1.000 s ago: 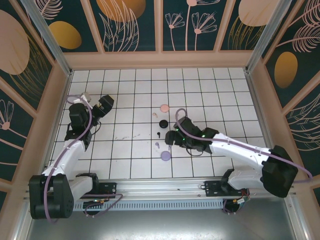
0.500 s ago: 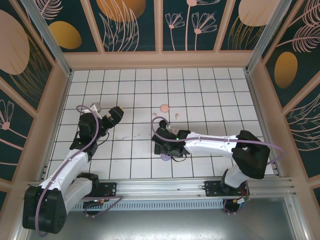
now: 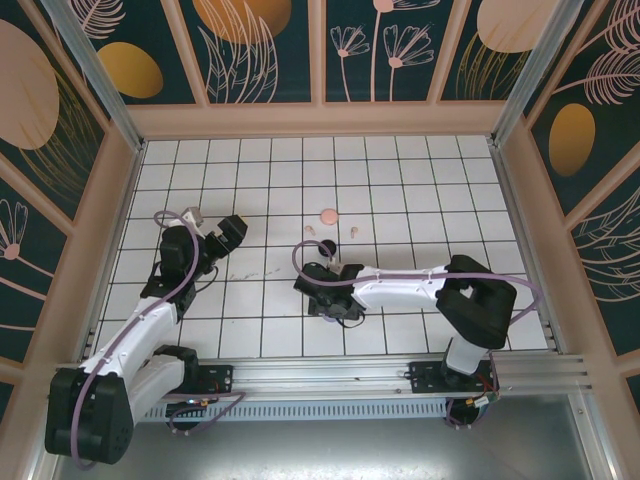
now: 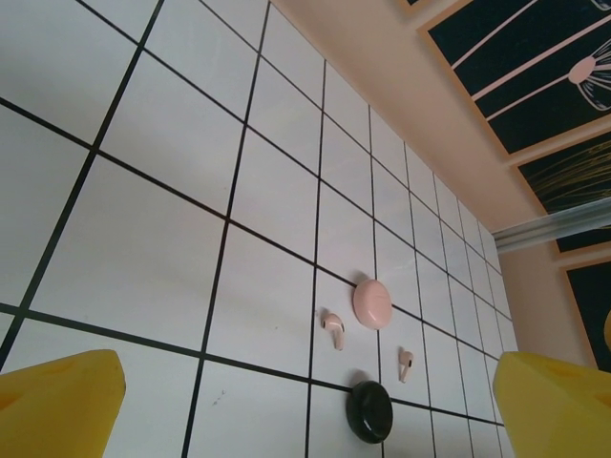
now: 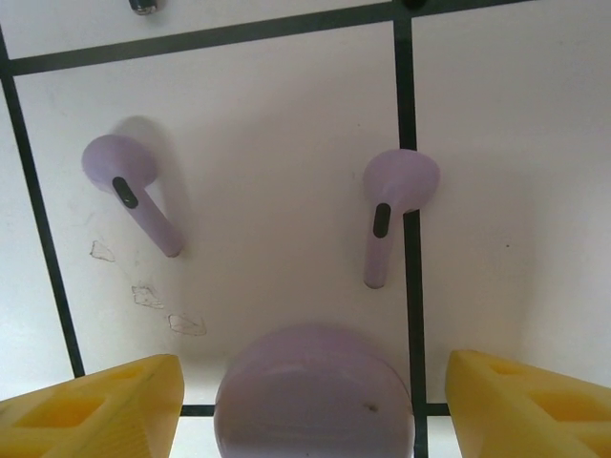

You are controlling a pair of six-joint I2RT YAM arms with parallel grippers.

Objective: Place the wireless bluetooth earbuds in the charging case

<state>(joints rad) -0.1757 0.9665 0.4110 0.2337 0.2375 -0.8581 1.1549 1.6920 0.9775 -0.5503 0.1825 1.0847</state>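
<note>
**Two arms over a white tiled table [image 3: 400,170] enclosed by patterned panels.** The right gripper [image 3: 330,305] reaches to the middle of the table, towards its near edge, and points down at the tiles. Its yellow fingertips [image 5: 95,405] stand apart, one on each side of the closed light purple charging case [image 5: 313,396]. A strip of bare tile shows between each fingertip and the case, so nothing is clamped. Two light purple earbuds lie loose on the tiles just beside this case, touching neither it nor each other. The first purple earbud [image 5: 141,191] has a slanting stem. The second purple earbud [image 5: 391,205] lies with its stem along a dark grout line. The left gripper [image 3: 233,228] is held over the left part of the table, its fingers [image 4: 57,405] spread wide with nothing between them. Its camera looks towards a closed pink case [image 4: 371,302] just off centre. One pale pink earbud [image 4: 333,327] lies just beside that case and another pale pink earbud [image 4: 406,364] a little further off, both outside it. A closed black case [image 4: 369,410] sits between the pink group and the right gripper.
</note>
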